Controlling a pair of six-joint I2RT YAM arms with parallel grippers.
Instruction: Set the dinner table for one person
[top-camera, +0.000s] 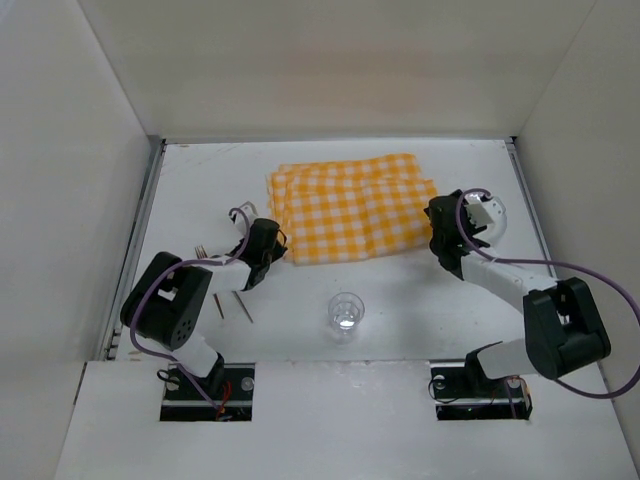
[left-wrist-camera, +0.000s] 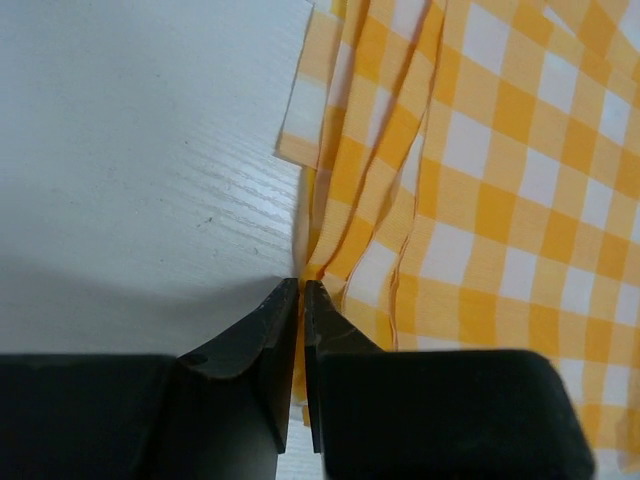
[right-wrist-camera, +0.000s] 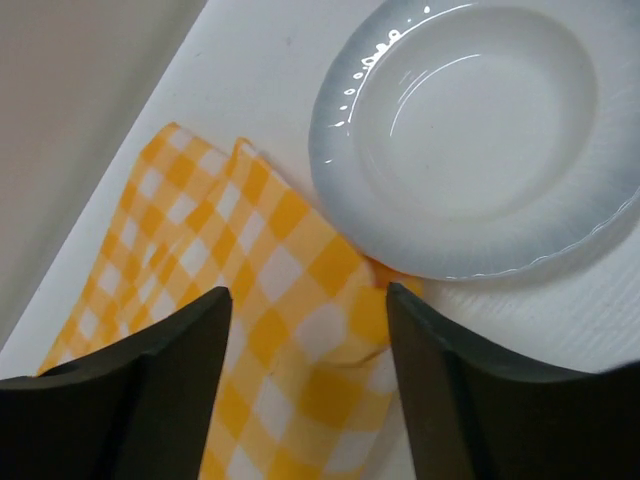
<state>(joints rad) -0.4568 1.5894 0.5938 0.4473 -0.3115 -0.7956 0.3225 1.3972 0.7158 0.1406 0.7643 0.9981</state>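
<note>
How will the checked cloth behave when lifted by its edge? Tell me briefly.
Probably floppy: the checked cloth bunches into pleats where the left gripper pinches it. Likely light, lying in thin folded layers. It may nudge the plate at its corner.

Pleated checked cloth (left-wrist-camera: 480, 180) in left gripper (left-wrist-camera: 302, 288)

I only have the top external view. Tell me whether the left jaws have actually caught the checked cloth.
Observer: Yes, the left gripper is shut on the checked cloth, pinching its bunched edge.
Operator: Report the right jaws.
Observer: The right gripper is open, hovering over the cloth's corner, holding nothing.
Operator: Name what's beside it.
Observer: A white plate, its rim meeting that corner.
</note>
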